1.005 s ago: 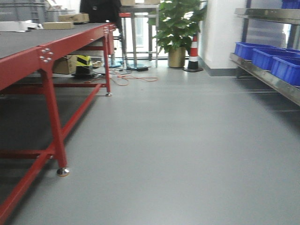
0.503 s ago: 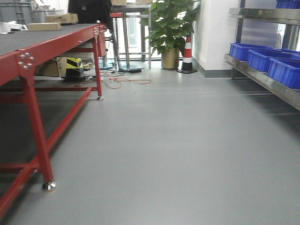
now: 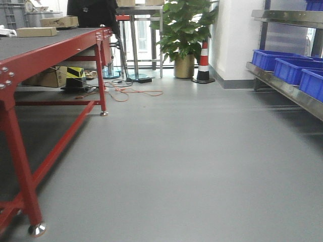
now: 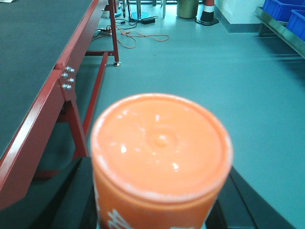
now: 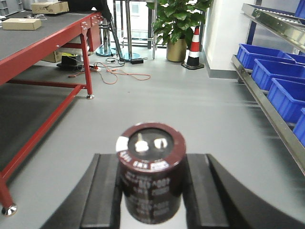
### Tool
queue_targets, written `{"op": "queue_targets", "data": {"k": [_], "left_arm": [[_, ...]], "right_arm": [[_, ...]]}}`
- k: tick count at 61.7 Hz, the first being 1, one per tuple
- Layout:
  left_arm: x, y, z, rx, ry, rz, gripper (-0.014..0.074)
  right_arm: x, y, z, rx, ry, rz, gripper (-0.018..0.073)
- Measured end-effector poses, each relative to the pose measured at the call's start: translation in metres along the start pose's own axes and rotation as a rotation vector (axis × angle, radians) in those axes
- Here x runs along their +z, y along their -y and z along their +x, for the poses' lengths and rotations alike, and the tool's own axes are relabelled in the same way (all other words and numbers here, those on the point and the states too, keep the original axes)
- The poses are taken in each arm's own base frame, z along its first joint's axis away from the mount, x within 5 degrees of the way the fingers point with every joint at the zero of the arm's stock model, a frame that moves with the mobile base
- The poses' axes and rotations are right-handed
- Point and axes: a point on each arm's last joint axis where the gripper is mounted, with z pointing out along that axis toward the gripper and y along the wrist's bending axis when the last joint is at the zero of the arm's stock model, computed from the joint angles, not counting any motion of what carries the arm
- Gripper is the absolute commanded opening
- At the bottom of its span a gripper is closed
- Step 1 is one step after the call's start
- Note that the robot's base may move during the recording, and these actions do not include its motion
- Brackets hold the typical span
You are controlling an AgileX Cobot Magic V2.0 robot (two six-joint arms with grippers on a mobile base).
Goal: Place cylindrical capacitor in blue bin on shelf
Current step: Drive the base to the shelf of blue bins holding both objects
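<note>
- My right gripper (image 5: pixel 152 202) is clenched on the cylindrical capacitor (image 5: pixel 151 162). Its two black fingers (image 5: pixel 102 191) press the dark sleeve from 9 and 3 o'clock.
- The capacitor stands upright in my grasp. Its sleeve is dark maroon-black with pale print, and two silvery terminals show on its top face.
- My left gripper (image 4: pixel 157 212) grasps an orange can (image 4: pixel 162 143). The can is upright, and its round top shows in the lower middle of the left wrist view.
- Beneath both grippers lies a grey floor (image 3: pixel 176 166).
- The shelf (image 5: pixel 267 102) runs along my right side, from 3 o'clock towards 1 o'clock, with a shiny steel front rail.
- Blue bins (image 5: pixel 267 55) sit in a row on the shelf, well apart from the capacitor.
- A red table (image 5: pixel 43 45) with a dark top stretches from 9 towards 11 o'clock. Cardboard boxes (image 5: pixel 21 24) rest on it.
- At 12 o'clock, far ahead, stands a potted plant (image 5: pixel 178 19), with a traffic cone (image 5: pixel 194 47) just beside it.
- An orange cable (image 5: pixel 119 74) trails on the floor at 11 o'clock.
</note>
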Motion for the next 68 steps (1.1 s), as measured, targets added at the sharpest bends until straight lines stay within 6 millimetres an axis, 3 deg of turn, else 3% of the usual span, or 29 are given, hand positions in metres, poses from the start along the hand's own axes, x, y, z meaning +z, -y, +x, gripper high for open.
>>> {"op": "queue_targets", "data": {"k": [68], "left_arm": [[0.0,-0.0003,0.0001,0.003,-0.001,-0.004,-0.0111]], "right_arm": [[0.0,0.0,0.0,0.0,0.0,0.0,-0.0153]]}}
